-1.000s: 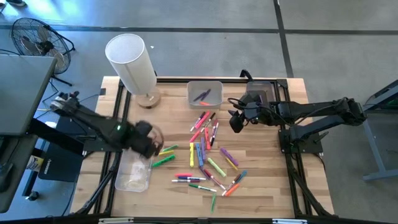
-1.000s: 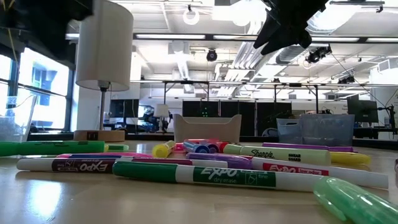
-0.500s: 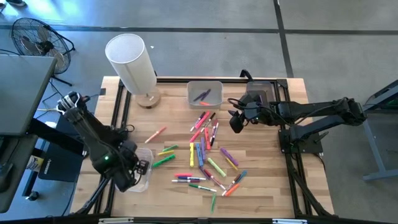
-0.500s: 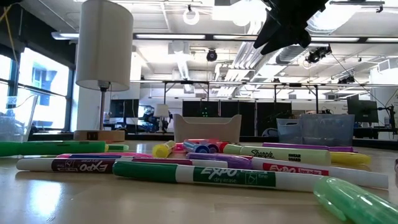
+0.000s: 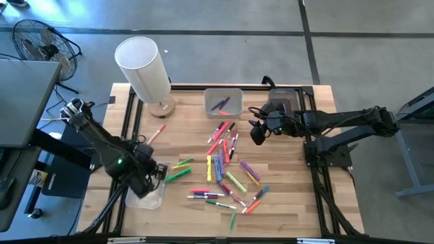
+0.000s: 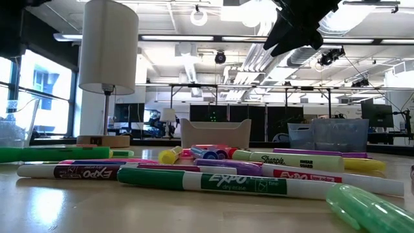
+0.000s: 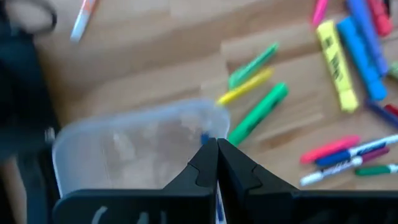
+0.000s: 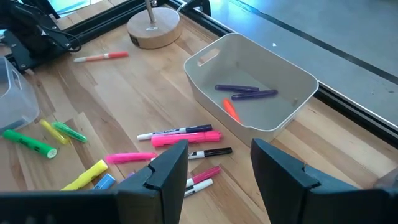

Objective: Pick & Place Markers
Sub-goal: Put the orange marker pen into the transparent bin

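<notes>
Markers (image 5: 227, 166) lie scattered over the middle of the wooden table (image 5: 291, 203) — pink, red, blue, yellow, green and purple pens in a loose spread, with a few green and yellow ones (image 5: 180, 169) off toward the left side and a single red-and-white marker (image 5: 156, 131) lying alone near the lamp base (image 5: 162, 107). A grey bin (image 5: 223, 102) at the far edge of the table holds two purple markers (image 8: 246, 91) and an orange one (image 8: 231, 110). The left gripper (image 5: 150, 177) hangs over the clear plastic bin (image 5: 146, 195) at the table's left side, its two fingers (image 7: 205, 163) pressed together with nothing visible between them; the left wrist view shows their tips meeting just above the bin's rim, beside a thick green marker (image 7: 257, 113). The right gripper (image 5: 258, 133) is held above the table near the right of the marker spread, close to the grey bin, with its fingers (image 8: 166, 168) spread apart and empty — the right wrist view looks between them at the grey bin and the pink and black pens (image 8: 185, 138) in front of it. In the low view, Expo and Sharpie pens (image 6: 223, 181) lie in the foreground, with a white lamp (image 6: 108, 46) standing behind them on the left.
</notes>
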Robot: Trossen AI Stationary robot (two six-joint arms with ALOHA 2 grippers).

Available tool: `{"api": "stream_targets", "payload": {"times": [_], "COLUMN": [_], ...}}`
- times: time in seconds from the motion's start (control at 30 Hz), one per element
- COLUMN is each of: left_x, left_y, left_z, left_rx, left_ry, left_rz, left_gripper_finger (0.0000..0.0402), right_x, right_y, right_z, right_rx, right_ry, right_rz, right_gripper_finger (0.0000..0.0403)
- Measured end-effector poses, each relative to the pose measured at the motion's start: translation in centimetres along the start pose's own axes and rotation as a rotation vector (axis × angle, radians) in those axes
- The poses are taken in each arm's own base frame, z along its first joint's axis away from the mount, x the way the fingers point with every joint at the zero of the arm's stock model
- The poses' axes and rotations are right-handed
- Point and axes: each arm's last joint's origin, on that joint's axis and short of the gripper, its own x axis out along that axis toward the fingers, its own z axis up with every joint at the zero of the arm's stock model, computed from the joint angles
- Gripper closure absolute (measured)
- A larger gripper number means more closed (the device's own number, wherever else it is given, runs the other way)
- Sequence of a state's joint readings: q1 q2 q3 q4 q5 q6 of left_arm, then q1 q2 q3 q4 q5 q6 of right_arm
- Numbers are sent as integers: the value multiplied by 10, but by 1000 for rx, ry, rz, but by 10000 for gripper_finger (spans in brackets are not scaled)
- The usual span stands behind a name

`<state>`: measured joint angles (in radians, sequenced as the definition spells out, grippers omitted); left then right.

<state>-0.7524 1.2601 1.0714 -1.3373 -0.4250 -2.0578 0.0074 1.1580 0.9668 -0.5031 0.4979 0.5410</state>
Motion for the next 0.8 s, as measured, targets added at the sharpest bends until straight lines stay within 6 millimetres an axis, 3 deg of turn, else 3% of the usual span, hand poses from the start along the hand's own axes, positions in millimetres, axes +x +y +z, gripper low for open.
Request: {"api": "stream_targets", "payload": {"times": [0.3,0.5,0.63,0.8], "left_x": [22,50,77,109], "left_y": [-12,-3,17,45], "left_z": [82,133,146,147], "left_rx": [182,300,327,344], "left_ry": [-1,70,164,262], "left_rz": [54,94,129,148], "left_gripper_finger": [401,401,401,401], "right_x": [0,0,0,0], "right_y": [0,-1,-1,-1], "right_z": [0,1,1,1], "right_rx": [5,33,55,63], "right_ry": [-2,-18,-29,-35], "right_rz": [-2,-24,-41,-50], "right_gripper_finger": [238,238,238,238]}}
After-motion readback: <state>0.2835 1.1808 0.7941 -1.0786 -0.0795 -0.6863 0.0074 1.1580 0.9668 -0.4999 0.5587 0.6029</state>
